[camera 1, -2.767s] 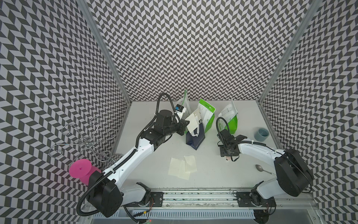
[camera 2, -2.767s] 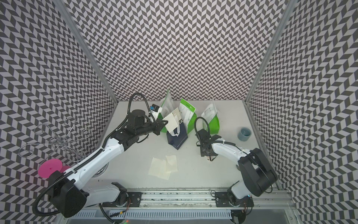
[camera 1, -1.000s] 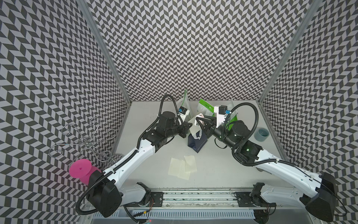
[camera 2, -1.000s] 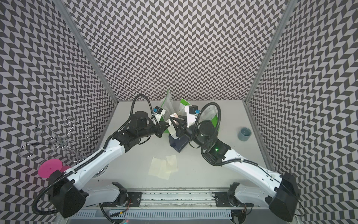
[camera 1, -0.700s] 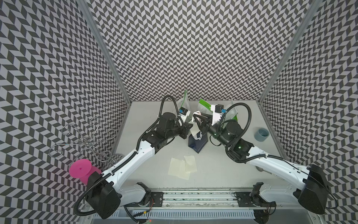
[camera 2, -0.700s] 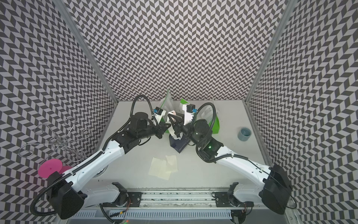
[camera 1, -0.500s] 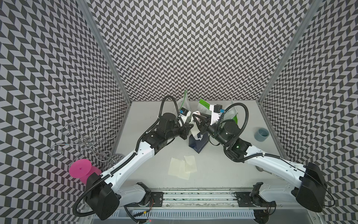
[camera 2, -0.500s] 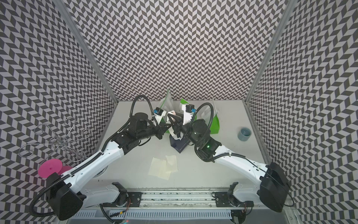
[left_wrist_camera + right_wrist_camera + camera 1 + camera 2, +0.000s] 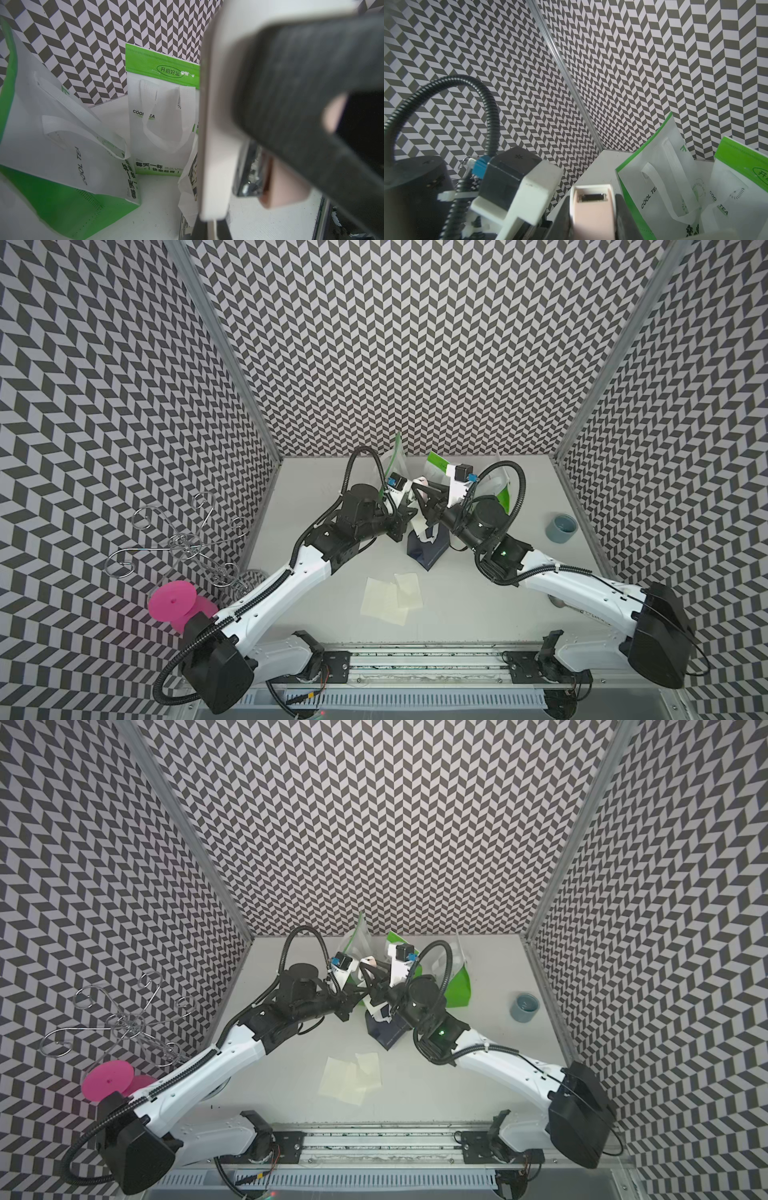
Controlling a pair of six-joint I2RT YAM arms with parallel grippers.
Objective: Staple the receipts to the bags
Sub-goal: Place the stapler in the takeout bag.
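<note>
Cream-white loose receipts (image 9: pixel 390 599) are lying nearest the arm bases, three slips overlapping flat on the table (image 9: pixel 316 489). Both top views are showing them, and neither wrist view is.

Just behind them the navy bag (image 9: pixel 430 551) is standing between the two arms, with white paper showing at its mouth. From above I cannot tell whether that paper is a handle or a receipt.

The left hand (image 9: pixel 405 517) is hovering at that mouth, pressed tightly together. What is lying in its grip is hidden in every view.

The right hand (image 9: pixel 424 498) is facing it from the opposite side and pinching the stapler (image 9: pixel 591 220). From above only a pinkish end of the stapler is peeking out. The right wrist view is looking straight along it, showing a dark finger (image 9: pixel 623 218) on each flank and the metal slot at its front. The left wrist view is catching it side-on, close and blurred, just beside a strip of white material with black print.

Farther back the green bags (image 9: pixel 436 466) are standing near the rear wall. The arms are partly covering them from above. The left wrist view is showing one upright and one leaning, with white strap handles and "COOL TEA" lettering.

On the right arm's side, well apart from the bags, the grey-blue cup (image 9: pixel 561 526) is sitting upright, appearing in the top views only.
</note>
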